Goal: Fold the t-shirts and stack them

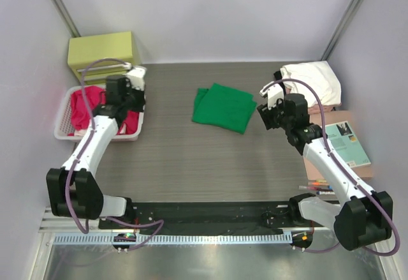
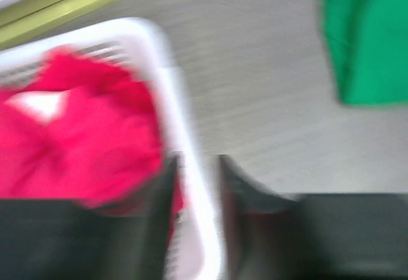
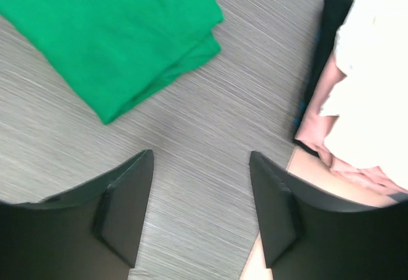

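Grey woodgrain tabletop [image 1: 191,159]: crumpled red cloth t-shirt [image 2: 83,140] fills the white slatted plastic basket [image 2: 172,76], just left of the left hand [image 2: 196,160], barely parted, empty. Right hand [image 3: 201,154], released wide, hovers by the folded green t-shirt [image 3: 108,37]. Right arm's nearer, I'd say.
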Available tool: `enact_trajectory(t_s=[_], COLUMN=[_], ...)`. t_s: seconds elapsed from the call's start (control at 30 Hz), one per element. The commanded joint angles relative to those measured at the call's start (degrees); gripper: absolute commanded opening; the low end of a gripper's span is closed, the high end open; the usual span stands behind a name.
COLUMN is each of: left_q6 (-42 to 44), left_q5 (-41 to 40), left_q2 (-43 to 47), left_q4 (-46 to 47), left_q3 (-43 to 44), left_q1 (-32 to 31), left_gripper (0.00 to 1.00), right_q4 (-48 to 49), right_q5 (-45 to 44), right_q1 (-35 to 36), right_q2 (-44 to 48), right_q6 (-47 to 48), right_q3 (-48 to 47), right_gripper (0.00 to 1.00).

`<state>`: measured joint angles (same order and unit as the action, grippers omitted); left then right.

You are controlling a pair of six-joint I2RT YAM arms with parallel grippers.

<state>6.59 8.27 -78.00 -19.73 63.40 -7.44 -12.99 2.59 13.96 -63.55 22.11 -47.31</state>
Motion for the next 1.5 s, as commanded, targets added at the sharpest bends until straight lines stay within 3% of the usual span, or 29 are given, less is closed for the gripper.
enact_trajectory(t_s=[0.0, 0.07, 0.2, 0.23, 0.37, 0.4, 0.43, 0.47, 0.6, 0.73, 0.87, 0.9, 0.93, 0.97, 1.0, 1.03, 1.07, 1.2, 1.47], left_q6=[-4.3, -3.7, -1.8, -0.9, -1.1, -1.0, -0.7, -0.7, -1.3, -2.9, -0.4, 0.2, 0.6, 1.2, 1.3, 1.1, 1.1, -0.4, -1.1], left_q5=[1.7, 1.4, -2.5, -4.0, -6.1, -5.1, -4.8, -5.1, -7.6, -7.4, -7.7, -10.0, -12.0, -12.7, -13.1, -14.2, -14.0, -11.6, -9.1], left_q2=[5.7, 11.0, 24.8, 27.3, 31.0, 31.7, 32.3, 33.7, 36.6, 41.1, 45.6, 47.2, 48.3, 49.2, 50.6, 51.3, 51.9, 52.9, 52.9], left_q4=[5.6, 6.7, 7.9, 5.3, -0.9, -2.8, -3.4, -3.7, -6.2, -12.9, -17.7, -18.2, -18.6, -19.1, -19.6, -19.9, -20.4, -21.3, -21.5], left_q3=[-1.8, -3.2, -6.5, -3.5, 0.2, 0.5, 0.7, 0.1, -1.8, -2.4, -2.7, -3.4, -3.7, -4.2, -4.3, -4.5, -4.5, -3.9, -4.6], left_q1=[10.1, 12.2, 15.2, 15.4, 17.0, 18.2, 18.3, 18.4, 18.5, 18.7, 19.7, 19.8, 19.8, 20.0, 20.2, 20.6, 21.8, 24.3, 26.6], left_gripper=[0.60, 0.75, 0.79, 0.79, 0.79, 0.75, 0.47, 0.03, 0.00, 0.00, 0.00, 0.09, 0.32, 0.61, 0.81, 0.87, 0.99, 1.00, 1.00], right_q4=[1.8, 1.9, 2.3, 3.5, 5.1, 5.1, 4.9, 4.8, 3.2, -1.6, -2.4, -3.3, -4.3, -4.8, -4.5, -4.1, -3.7, -5.8, -6.7], right_q5=[-0.7, -0.2, 1.6, 1.5, 1.5, 1.8, 1.9, 2.0, 6.6, 11.4, 10.2, 10.2, 10.3, 10.0, 9.3, 7.6, 4.4, 3.2, 3.7], right_q1=[-1.4, -1.7, -2.2, -2.3, -2.5, -2.5, -2.5, -2.4, -2.5, -2.1, 0.3, 1.3, 2.1, 2.8, 5.1, 6.6, 7.9, 13.1, 13.5], right_q2=[0.7, 1.1, 3.8, 4.4, 5.0, 4.7, 4.4, 4.4, 2.5, -9.4, -17.5, -19.2, -20.6, -22.1, -22.4, -22.7, -23.5, -30.8, -49.2], right_q6=[0.4, -0.1, -1.1, -0.9, -0.4, -0.5, -1.0, -1.5, -5.2, -7.3, -8.5, -8.5, -8.4, -8.7, -8.5, -8.0, -6.6, -4.4, -7.5], right_q3=[0.6, 0.6, 0.9, 1.9, 3.6, 3.6, 3.5, 3.4, 0.1, -7.2, -14.7, -16.7, -18.9, -21.8, -22.7, -23.5, -24.9, -30.9, -44.2], right_gripper=[0.73, 0.77, 0.75, 0.75, 0.76, 0.71, 0.14, 0.01, 0.01, 0.01, 0.01, 0.07, 0.26, 0.49, 0.79, 0.93, 0.99, 1.00, 1.00])
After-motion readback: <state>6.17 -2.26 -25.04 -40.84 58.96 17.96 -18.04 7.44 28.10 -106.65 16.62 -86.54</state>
